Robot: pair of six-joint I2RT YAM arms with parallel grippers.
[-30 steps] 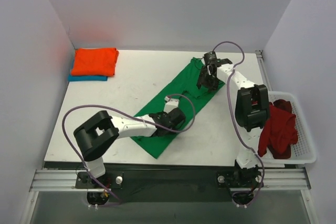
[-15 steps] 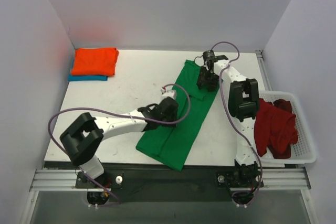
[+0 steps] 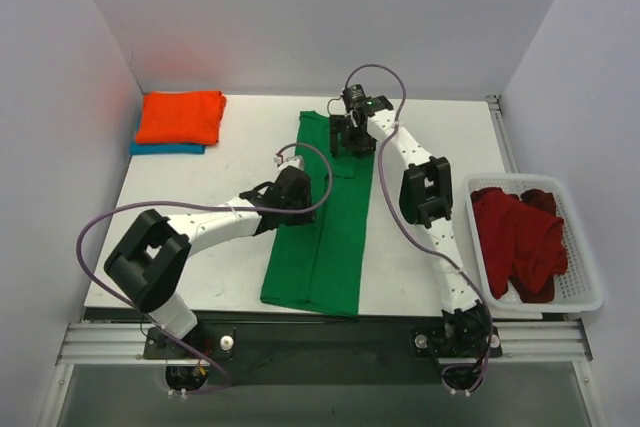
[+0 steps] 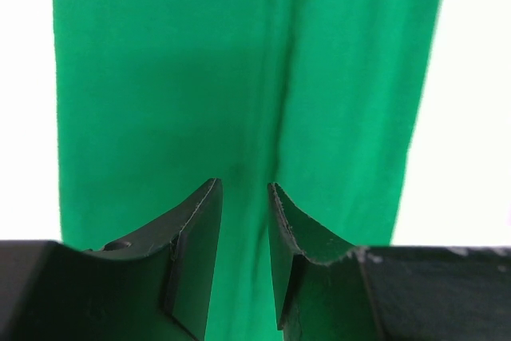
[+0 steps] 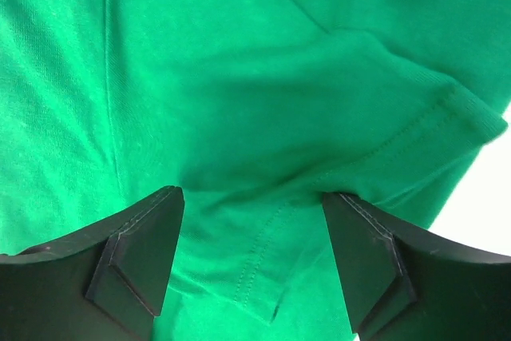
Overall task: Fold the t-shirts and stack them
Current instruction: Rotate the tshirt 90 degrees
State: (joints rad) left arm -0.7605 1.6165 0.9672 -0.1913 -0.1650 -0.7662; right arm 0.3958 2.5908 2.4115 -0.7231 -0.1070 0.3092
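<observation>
Green cotton short-sleeved t-shirt (image 3: 322, 237), folded lengthwise into a long strip, lies flat mid-way across the white rectangular table (image 3: 240, 142), running from the far edge to the near edge. The top view shows a lengthwise crease down its middle. White plastic slatted basket (image 3: 578, 304) sits on the table's near right corner, jutting over the right edge, with dark red tees (image 3: 515, 242) bunched loosely inside. Orange tee (image 3: 180, 117), folded to a rectangle, is in the far left corner, well apart from the green one. It is stacked on a teal-blue folded tee (image 3: 165, 149), of which only the near edge sticks out. Left arm reaches in from the near left, and its black two-finger left gripper (image 4: 243, 185) is over the strip's left half about mid-length. Its fingers stand a narrow gap apart with green cloth showing in the gap; can't tell if any fabric is pinched. Right arm stretches to the far end, and its right gripper (image 5: 251, 193) sits above the shirt there. Its fingers are spread wide and clamp nothing. Wrist view has the stitched sleeve hem (image 5: 415, 125) lying just past the tips, with cloth rumpled between them.
</observation>
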